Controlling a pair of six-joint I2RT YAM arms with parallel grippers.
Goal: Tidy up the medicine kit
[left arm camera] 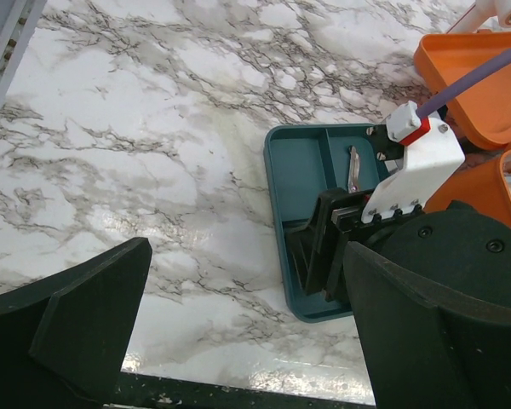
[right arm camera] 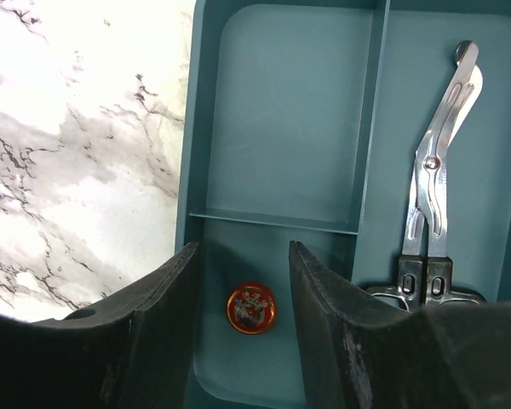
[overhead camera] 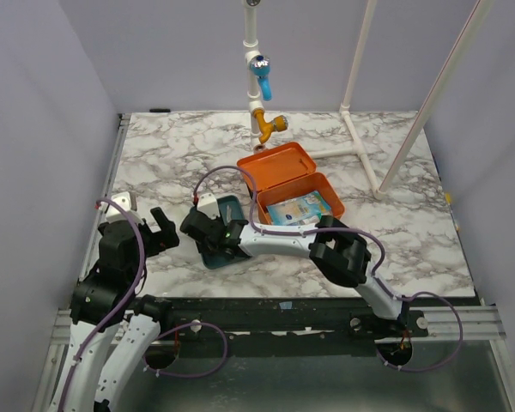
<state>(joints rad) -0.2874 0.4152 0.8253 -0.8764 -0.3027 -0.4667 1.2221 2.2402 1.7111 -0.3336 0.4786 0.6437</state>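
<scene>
White walls are standing around a marble table (overhead camera: 386,232). The orange medicine kit (overhead camera: 296,184) is sitting open near the middle, just beside a teal tray (overhead camera: 232,208). It is lying off to the side of both grippers, not between any fingers. The right gripper (right arm camera: 243,251) is hanging over the tray, partly open and holding nothing. A small red tin (right arm camera: 251,308) is lying loose between its fingers (right arm camera: 153,341), near scissors (right arm camera: 429,166). The left gripper (left arm camera: 247,256) is gaping wide and empty.
</scene>
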